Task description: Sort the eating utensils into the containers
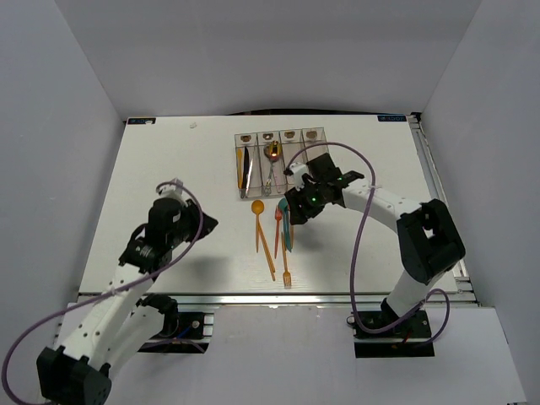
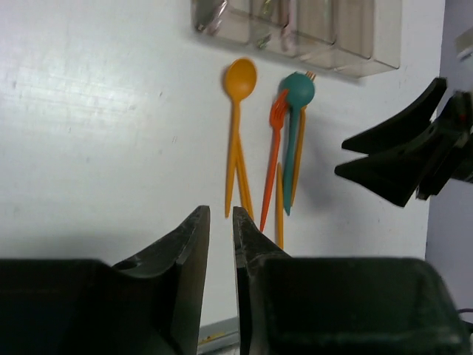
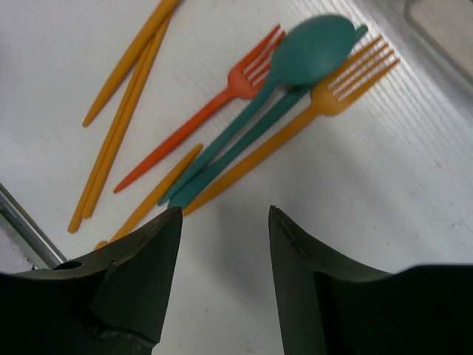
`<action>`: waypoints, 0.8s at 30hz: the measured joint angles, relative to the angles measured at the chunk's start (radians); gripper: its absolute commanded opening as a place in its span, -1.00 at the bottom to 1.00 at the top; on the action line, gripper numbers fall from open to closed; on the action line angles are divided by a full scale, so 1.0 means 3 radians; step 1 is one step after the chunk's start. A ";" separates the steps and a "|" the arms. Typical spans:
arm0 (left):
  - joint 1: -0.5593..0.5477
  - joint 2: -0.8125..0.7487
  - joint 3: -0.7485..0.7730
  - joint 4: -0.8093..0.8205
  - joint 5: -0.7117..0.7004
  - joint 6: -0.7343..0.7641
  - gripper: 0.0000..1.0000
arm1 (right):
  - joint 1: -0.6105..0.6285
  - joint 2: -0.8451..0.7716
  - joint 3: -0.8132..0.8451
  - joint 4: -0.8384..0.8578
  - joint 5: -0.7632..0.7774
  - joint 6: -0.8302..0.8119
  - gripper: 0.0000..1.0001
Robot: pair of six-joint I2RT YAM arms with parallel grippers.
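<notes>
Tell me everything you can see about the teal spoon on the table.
The teal spoon looks like matte plastic, one piece: an oval bowl and a long slim handle. It lies flat and loose on the white table, just ahead of the open right gripper, between a red fork and an orange fork. It rests along a second teal utensil, its bowl covering part of that one.

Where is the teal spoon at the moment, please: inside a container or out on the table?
Out: the teal spoon lies on the table outside the containers.
</notes>
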 measured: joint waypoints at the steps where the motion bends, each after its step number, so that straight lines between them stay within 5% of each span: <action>1: 0.0000 -0.0151 -0.0153 -0.0031 -0.0008 -0.0095 -0.39 | 0.0039 0.0037 0.0046 0.0020 0.0037 0.0038 0.13; 8: 0.0000 -0.0792 -0.0551 -0.0281 -0.0083 -0.0505 -0.38 | 0.0267 0.0395 0.0318 0.0188 0.0254 0.0209 -0.04; 24: 0.0000 -0.0641 -0.0551 -0.0329 -0.0123 -0.0637 -0.38 | 0.0301 0.0813 0.0535 0.0336 0.0570 0.0298 -0.32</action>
